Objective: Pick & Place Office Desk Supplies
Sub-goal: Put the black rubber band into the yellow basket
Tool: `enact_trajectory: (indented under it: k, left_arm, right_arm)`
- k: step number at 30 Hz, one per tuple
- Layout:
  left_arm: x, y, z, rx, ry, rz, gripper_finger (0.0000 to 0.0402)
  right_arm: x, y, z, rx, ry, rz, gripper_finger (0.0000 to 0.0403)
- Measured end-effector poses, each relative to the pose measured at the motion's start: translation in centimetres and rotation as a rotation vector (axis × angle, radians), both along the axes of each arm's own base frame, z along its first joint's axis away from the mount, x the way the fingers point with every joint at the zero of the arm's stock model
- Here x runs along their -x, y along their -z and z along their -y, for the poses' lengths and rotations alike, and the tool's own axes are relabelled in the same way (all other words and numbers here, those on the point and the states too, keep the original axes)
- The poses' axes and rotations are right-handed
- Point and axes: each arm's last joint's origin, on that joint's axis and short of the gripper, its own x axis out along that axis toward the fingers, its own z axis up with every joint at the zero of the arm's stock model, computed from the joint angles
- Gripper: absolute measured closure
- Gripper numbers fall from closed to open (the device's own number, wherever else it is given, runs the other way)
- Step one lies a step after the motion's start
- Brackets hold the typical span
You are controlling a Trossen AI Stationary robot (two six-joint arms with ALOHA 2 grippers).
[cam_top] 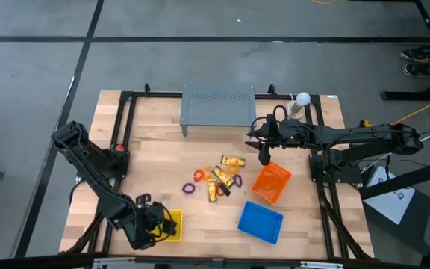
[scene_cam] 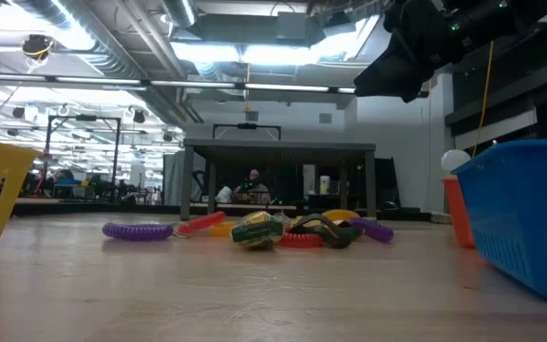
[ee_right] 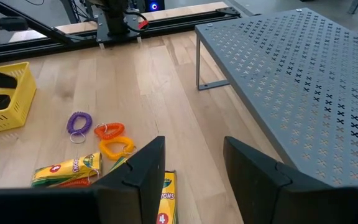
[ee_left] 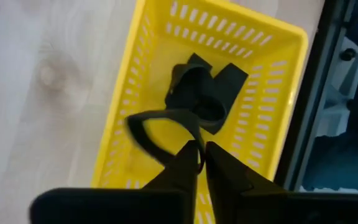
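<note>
My left gripper point(ee_left: 201, 160) hovers over the yellow basket point(ee_left: 135, 74) at the table's near left, shut on a black clip point(ee_left: 157, 121) by its thin wire loop. More black clips point(ee_left: 204, 93) lie on the basket's floor. The other supplies lie in a pile mid-table: yellow packets point(cam_top: 232, 161), a purple loop point(cam_top: 189, 188) and orange loops point(ee_right: 114, 140). My right gripper point(ee_right: 194, 165) hangs open above the table at the pile's far right, near the orange basket point(cam_top: 272, 183), with nothing between its fingers. My left gripper pinches the clip's wire loop point(ee_left: 190, 134) at one end between its two fingertips, coming from above and pointing steeply down into the basket. The loop sticks out sideways from the tips, clear of the clips below it. The rest of that clip is hard to make out.
A grey perforated shelf point(cam_top: 217, 103) stands at the table's far middle, with a white ball point(cam_top: 302, 98) to its right. A blue basket point(cam_top: 260, 221) sits near the front, right of centre. Black frame rails point(cam_top: 125, 127) run along the table's sides.
</note>
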Motion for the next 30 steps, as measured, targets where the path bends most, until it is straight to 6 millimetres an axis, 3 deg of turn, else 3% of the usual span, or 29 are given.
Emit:
enact_trajectory:
  k: [9, 16, 21, 30]
  left_arm:
    - [-0.1, 0.0, -0.1, -0.018, 0.000, 0.015, 0.0278]
    - [-1.3, -0.1, -1.2, -0.135, 0.060, 0.092, 0.0250]
    - [-3.8, -0.2, -3.9, -0.287, 0.056, 0.159, 0.0253]
    - [-10.3, -0.6, -9.7, -0.367, 0.183, 0.314, 0.0260]
  right_arm:
    - [0.0, 0.0, 0.0, 0.000, 0.000, 0.000, 0.0238]
    - [0.0, 0.0, 0.0, 0.000, 0.000, 0.000, 0.0238]
    - [0.0, 0.0, 0.0, -0.002, 0.001, 0.000, 0.0238]
    - [-0.2, -0.4, 0.0, 0.013, 0.000, 0.048, 0.0238]
